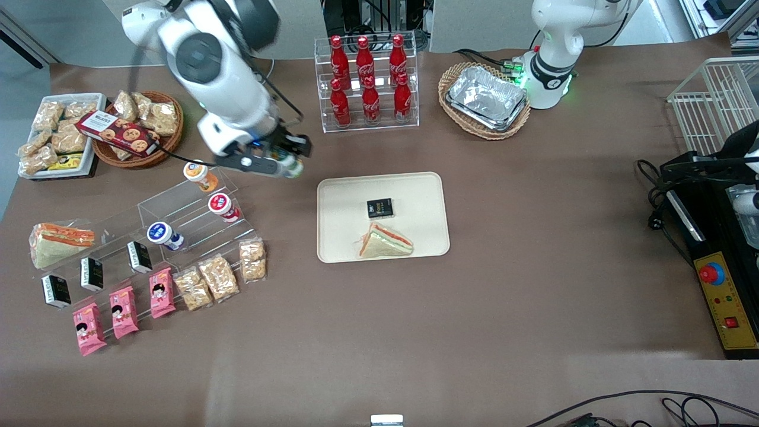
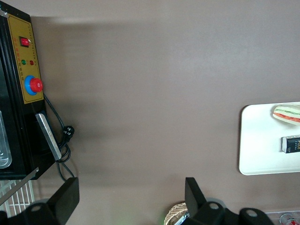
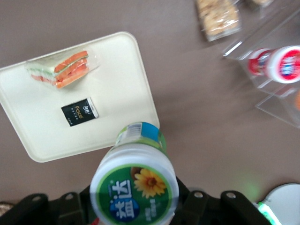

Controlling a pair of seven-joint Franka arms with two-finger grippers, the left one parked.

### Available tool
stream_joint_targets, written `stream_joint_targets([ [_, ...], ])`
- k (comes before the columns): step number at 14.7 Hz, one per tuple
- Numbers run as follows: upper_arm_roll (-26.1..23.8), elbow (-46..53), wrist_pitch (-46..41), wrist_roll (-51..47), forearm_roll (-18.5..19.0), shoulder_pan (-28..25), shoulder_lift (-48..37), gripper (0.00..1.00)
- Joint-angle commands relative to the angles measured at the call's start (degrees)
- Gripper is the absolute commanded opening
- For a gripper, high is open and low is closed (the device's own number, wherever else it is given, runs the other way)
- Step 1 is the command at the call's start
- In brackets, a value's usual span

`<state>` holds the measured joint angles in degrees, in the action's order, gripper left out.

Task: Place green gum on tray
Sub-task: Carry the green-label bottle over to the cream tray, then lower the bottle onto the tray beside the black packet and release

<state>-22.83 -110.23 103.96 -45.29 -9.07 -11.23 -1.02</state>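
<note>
The table (image 1: 474, 332), under its brown cloth, carries the tray (image 1: 338, 237) near its middle, and everything here is placed by that tray. It already holds a wrapped sandwich (image 1: 385, 243) at its edge nearer the front camera and a small black packet (image 1: 379, 207) just farther from that camera. Toward the working arm's end of the table from the tray stands a clear stepped rack (image 1: 178, 219) with the orange-, red- and blue-lidded canisters on it.

The gripper (image 1: 283, 161) hangs above the cloth just off the tray's corner, on the side toward the rack, and it is closed around the green gum (image 3: 134, 185), which is lifted clear of the table with its lid facing the wrist camera.

By my reading the carry is the step in hand: the canister is picked but not yet over the tray. The next move calls for travelling over the tray's bare part, clear of the sandwich and packet, then lowering before letting go.

The fingers themselves are hidden by the canister's lid in the wrist view, but its lower end can be seen beyond the lid.
</note>
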Motion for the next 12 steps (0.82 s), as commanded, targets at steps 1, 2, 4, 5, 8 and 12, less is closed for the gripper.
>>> stream_joint_targets([
  [1, 0.1, -12.1, 15.4, -2.7, -1.7, -4.5, 0.6, 0.14],
  [2, 0.1, -14.5, 19.7, -4.1, -1.7, -6.2, 1.7, 0.14],
  [4, 0.2, -19.0, 27.9, -6.6, -1.5, -9.1, 4.3, 0.14],
  [5, 0.2, -21.1, 31.7, -6.7, -1.6, -10.4, 5.7, 0.14],
  [8, 0.2, -23.7, 41.0, -7.7, -1.0, -12.8, 10.7, 0.14],
  [12, 0.5, -23.5, 44.9, -7.8, 1.9, -12.9, 15.4, 0.14],
])
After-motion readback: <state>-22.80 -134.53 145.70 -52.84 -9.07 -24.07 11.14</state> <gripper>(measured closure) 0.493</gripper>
